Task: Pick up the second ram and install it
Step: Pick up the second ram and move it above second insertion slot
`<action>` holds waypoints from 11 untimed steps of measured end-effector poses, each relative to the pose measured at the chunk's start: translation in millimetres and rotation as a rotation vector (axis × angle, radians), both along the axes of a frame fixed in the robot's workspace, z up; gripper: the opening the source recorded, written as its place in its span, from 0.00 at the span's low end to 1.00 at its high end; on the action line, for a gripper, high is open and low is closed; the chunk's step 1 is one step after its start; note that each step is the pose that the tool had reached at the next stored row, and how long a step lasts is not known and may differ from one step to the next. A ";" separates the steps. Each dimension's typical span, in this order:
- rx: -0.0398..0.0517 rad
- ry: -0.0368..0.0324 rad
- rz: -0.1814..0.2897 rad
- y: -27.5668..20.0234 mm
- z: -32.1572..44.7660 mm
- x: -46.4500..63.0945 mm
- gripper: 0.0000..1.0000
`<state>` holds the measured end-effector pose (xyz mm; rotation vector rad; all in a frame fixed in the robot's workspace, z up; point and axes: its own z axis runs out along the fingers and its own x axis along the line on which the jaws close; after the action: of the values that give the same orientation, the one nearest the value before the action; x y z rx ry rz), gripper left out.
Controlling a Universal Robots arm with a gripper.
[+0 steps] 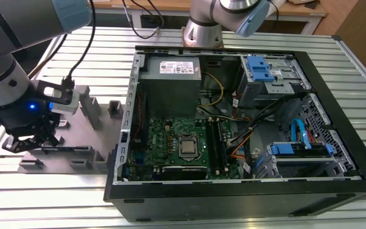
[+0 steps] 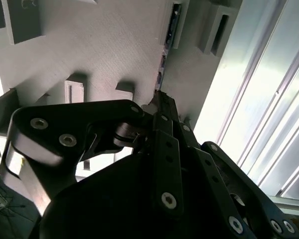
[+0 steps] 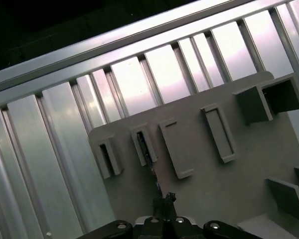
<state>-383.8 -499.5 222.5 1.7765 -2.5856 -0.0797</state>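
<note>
Currently, the gripper is clamped together on one end of the second ram, which stands on edge in a slotted block of the grey fixture plate.

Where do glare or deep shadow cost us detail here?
Exterior view: even light, though the computer case interior is dim. Second wrist view: the table slats are washed out by glare, the gripper a dark silhouette. First wrist view: slats glare too.
</note>
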 end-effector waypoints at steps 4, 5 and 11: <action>0.0000 0.0000 0.034 0.0 0.0 0.0 0.07; 0.0000 0.0000 0.042 0.0 0.0 0.0 0.07; 0.0000 0.0000 0.091 0.0 0.0 0.0 0.07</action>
<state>-383.8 -499.5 222.5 1.8914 -2.5000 -0.0793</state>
